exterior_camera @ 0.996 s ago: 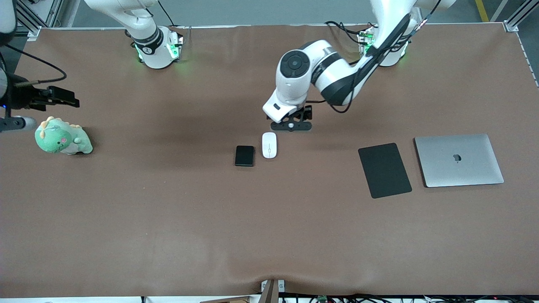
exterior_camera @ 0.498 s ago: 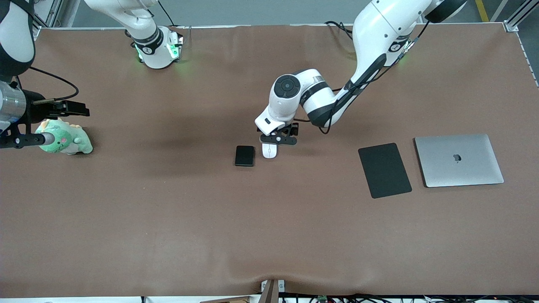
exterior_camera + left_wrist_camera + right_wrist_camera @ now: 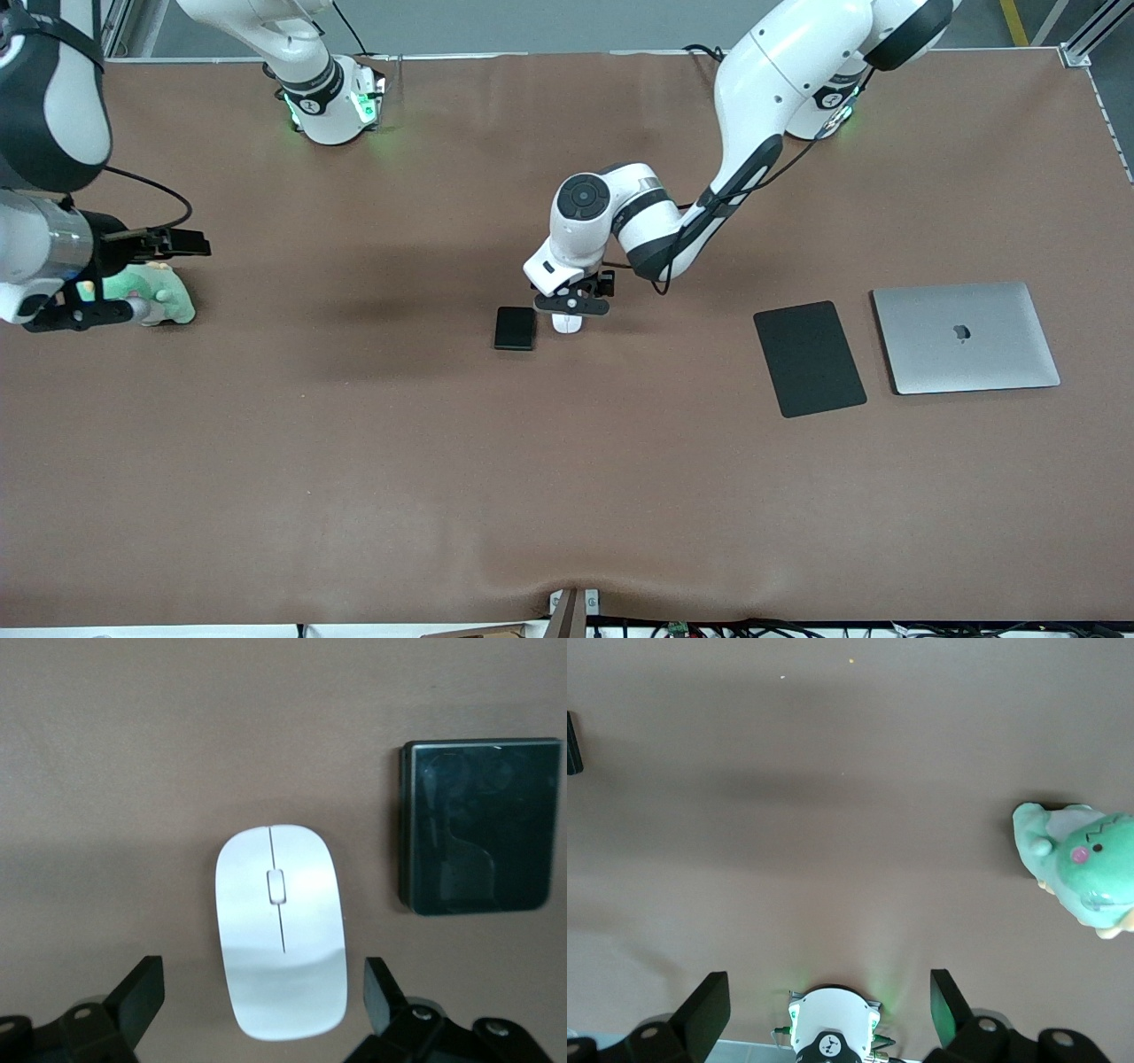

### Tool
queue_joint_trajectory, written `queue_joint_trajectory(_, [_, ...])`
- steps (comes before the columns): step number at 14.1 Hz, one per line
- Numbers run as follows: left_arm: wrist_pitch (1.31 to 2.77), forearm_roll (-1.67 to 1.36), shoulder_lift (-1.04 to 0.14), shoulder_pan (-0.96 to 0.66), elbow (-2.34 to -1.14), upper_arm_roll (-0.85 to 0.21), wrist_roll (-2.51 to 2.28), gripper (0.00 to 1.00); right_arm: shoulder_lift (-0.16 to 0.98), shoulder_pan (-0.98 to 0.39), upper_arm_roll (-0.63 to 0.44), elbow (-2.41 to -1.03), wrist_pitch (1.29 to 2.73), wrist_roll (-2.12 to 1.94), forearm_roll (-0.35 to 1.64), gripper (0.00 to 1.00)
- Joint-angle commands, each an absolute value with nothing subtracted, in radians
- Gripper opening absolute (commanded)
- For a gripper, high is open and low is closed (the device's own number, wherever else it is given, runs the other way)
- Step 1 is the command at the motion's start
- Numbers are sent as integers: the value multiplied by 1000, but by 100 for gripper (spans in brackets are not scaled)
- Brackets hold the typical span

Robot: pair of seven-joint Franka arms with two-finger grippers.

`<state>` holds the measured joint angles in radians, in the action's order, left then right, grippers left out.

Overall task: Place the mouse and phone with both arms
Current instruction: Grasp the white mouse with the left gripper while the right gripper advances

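Observation:
The white mouse lies mid-table, and my left gripper hides most of it in the front view. In the left wrist view the mouse lies between the open fingers of my left gripper, which stand apart from its sides at one end. The black phone lies flat beside the mouse toward the right arm's end, and it shows in the left wrist view. My right gripper is open and empty, high over the table's end.
A green plush dinosaur sits under my right gripper and shows in the right wrist view. A black mouse pad and a closed silver laptop lie toward the left arm's end.
My left gripper has come down from beside the mouse to over it, its fingers open around it. My right gripper has drifted over the plush dinosaur.

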<state>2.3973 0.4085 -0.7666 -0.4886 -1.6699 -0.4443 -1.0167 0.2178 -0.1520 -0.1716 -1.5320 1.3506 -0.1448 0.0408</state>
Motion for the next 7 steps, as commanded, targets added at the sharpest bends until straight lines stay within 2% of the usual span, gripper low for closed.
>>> queue_joint_trajectory(1, [2418,437,-795,-514,-1635,-419,-1068,100,230,-176,-172,-1513,1383,-130,46,100])
queue_joint_trajectory(3, [2422,437,-811,-515,-1620,-419,-1081,100,256,-184,-172,-1513,1413,-129,49,100])
queue_joint_trajectory(6, [2425,436,-824,-515,-1617,-419,-1097,89,275,-196,-172,-1513,1417,-112,63,100])
queue_joint_trajectory(7, [2425,434,-824,-514,-1614,-419,-1097,89,276,-198,-172,-1514,1416,-86,70,100])
